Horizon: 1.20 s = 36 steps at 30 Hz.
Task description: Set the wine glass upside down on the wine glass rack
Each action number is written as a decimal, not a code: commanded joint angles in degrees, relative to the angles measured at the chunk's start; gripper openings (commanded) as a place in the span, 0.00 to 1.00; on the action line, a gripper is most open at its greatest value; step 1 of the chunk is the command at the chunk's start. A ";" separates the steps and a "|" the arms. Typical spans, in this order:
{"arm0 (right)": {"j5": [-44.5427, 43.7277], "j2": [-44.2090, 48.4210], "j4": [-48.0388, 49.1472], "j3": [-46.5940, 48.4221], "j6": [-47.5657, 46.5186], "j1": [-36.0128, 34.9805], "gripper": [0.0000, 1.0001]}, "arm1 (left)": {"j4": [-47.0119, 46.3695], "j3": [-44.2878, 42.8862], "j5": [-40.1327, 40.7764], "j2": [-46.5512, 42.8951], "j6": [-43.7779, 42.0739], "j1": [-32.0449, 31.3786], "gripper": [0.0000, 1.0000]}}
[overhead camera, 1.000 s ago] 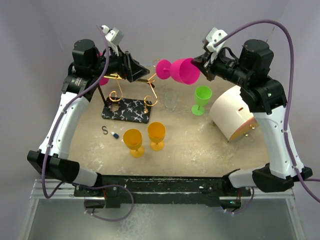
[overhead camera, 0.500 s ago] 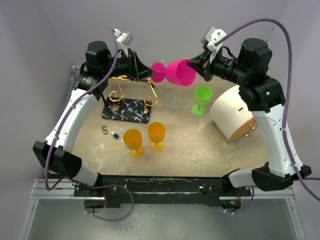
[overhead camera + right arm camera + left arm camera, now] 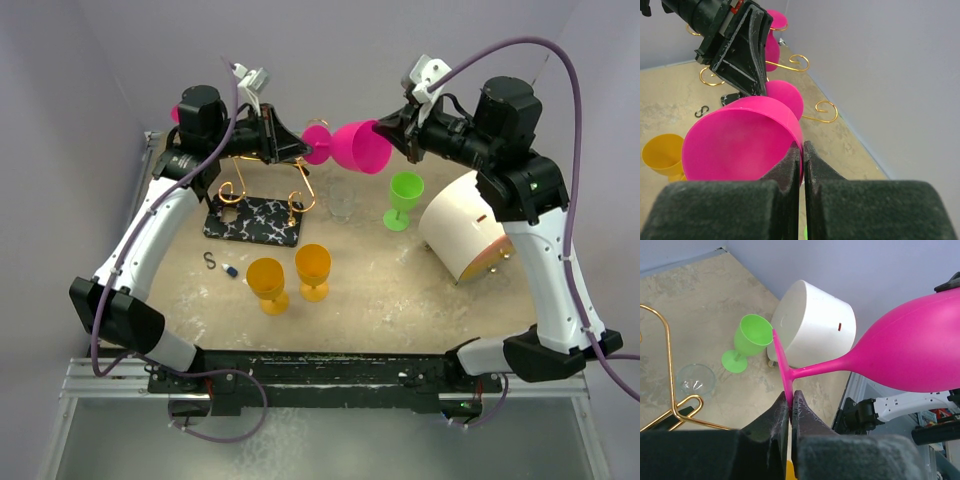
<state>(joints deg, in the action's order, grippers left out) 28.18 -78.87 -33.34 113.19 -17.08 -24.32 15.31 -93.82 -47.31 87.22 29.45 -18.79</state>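
Holding a pink glass sideways in mid-air, both grippers have it above the far side of the table.

The left gripper is clenched on the edge of the glass's foot, with the thin disc pinched between its fingers. The right gripper is clamped on the rim of the bowl, one finger inside and one outside. The stem runs roughly level, foot to the left and mouth to the right. The glass hangs up and to the right of the rack, whose gold wire rises from a black marbled base under the left arm, and it stays apart from that wire. On the table stand a green glass, two orange glasses and a clear glass, and a white tub lies on its side.
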 commanded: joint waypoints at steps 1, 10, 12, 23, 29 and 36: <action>1.31 0.60 4.15 -0.68 0.49 -0.21 0.00 | -3.54 0.49 -1.36 -0.09 2.09 -0.04 0.00; -1.18 2.66 2.51 -3.51 -2.37 -0.21 0.29 | -3.74 0.60 -0.24 -2.60 1.59 0.99 0.00; -1.94 3.20 2.12 -4.04 -3.04 -0.21 0.42 | -3.55 0.50 -0.12 -3.12 1.56 1.92 0.00; -3.53 6.17 -1.45 -3.89 -6.74 -0.14 0.86 | 0.39 -2.64 2.48 -5.77 -2.08 10.23 0.00; -5.60 7.95 -1.51 -6.04 -8.39 0.66 0.91 | 8.74 -7.64 10.65 -9.82 -16.42 12.77 0.00; -7.31 9.24 0.23 -9.53 -8.66 2.51 0.93 | 18.87 -13.20 25.81 -14.00 -35.11 15.61 0.00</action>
<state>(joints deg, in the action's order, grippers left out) 22.90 -70.50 -35.27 105.06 -25.12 -22.96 29.06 -102.69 -32.27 77.08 8.14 -4.86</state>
